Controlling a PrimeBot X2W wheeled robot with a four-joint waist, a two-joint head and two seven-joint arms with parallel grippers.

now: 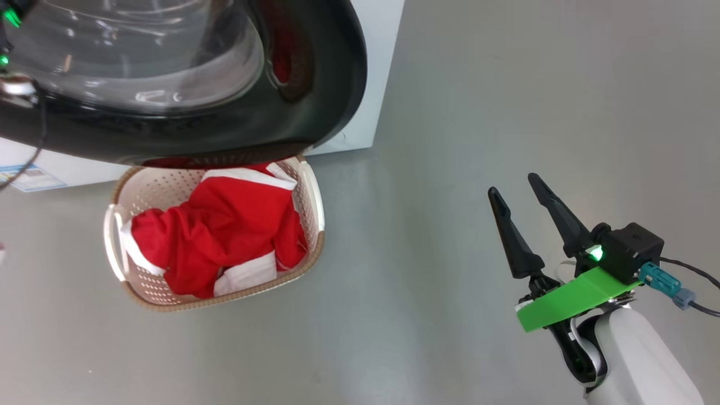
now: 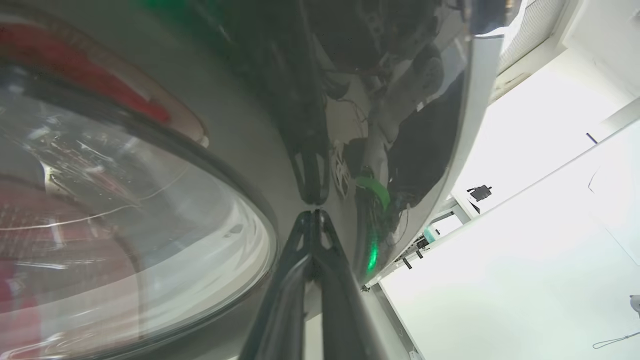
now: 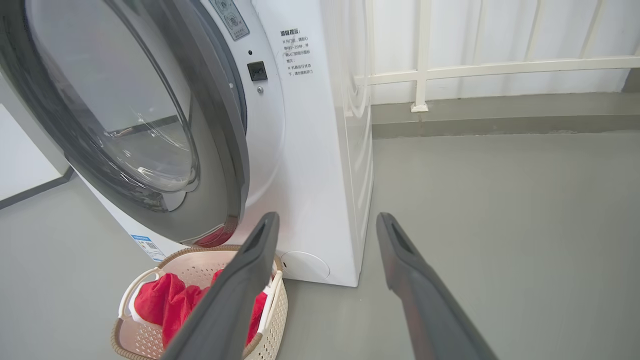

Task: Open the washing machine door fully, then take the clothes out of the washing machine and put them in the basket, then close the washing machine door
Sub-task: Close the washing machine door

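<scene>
The washing machine door (image 1: 225,140) hangs partway out from the white washing machine (image 1: 371,67), directly above the basket (image 1: 315,247). The basket holds the red clothes (image 1: 225,230) with white trim. In the left wrist view my left gripper (image 2: 312,212) is shut, its tips touching the door's glossy black ring (image 2: 240,125) beside the glass. My right gripper (image 1: 512,184) is open and empty over bare floor, right of the basket. The right wrist view shows the right gripper (image 3: 327,217) facing the washing machine (image 3: 320,150), the angled door (image 3: 215,125), the basket (image 3: 200,249) and the clothes (image 3: 165,305).
Open grey floor (image 1: 478,84) lies to the right of the machine and basket. A white railing (image 3: 420,60) and wall stand behind the machine. A blue label sticker (image 1: 28,177) sits low on the machine front. Red tints in the door glass may be reflections.
</scene>
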